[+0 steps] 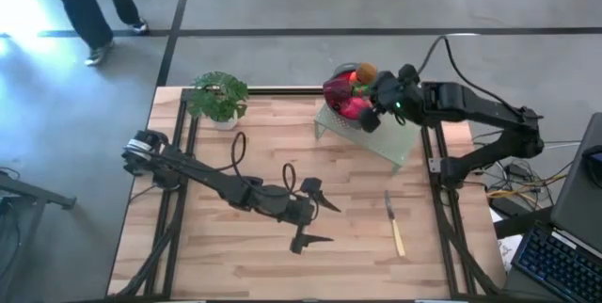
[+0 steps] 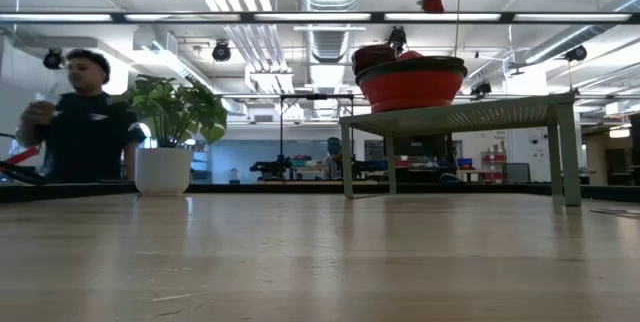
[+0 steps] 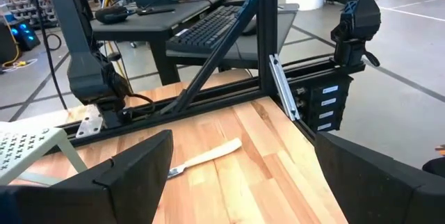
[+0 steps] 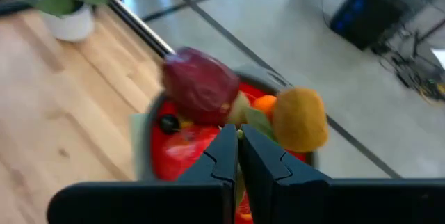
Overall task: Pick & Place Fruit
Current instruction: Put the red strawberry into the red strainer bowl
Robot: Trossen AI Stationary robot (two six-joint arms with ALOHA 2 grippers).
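A red bowl point(image 1: 340, 107) stands on a pale green perforated stand point(image 1: 381, 141) at the table's far right. It holds a maroon plum-like fruit point(image 4: 200, 85), a brown kiwi point(image 4: 300, 118), a small orange one point(image 4: 264, 103) and other pieces. My right gripper point(image 1: 369, 115) hovers above the bowl point(image 2: 410, 84), fingers closed on a tiny red piece point(image 2: 432, 4). My left gripper point(image 1: 315, 216) is open and empty, well above the table's middle near side. My right gripper pinches a tiny red fruit piece point(image 2: 432, 4) at its fingertips, which point down and slant over the bowl. The piece hangs clear above the bowl. In the right wrist view the fingers point(image 4: 226, 151) hide most of it.
A leafy potted plant point(image 1: 218, 98) stands at the far left of the table. A pale-handled knife point(image 1: 395, 228) lies on the wood at the near right, ahead of my left gripper point(image 3: 243, 196). A person point(image 2: 80, 122) stands beyond the table's far left.
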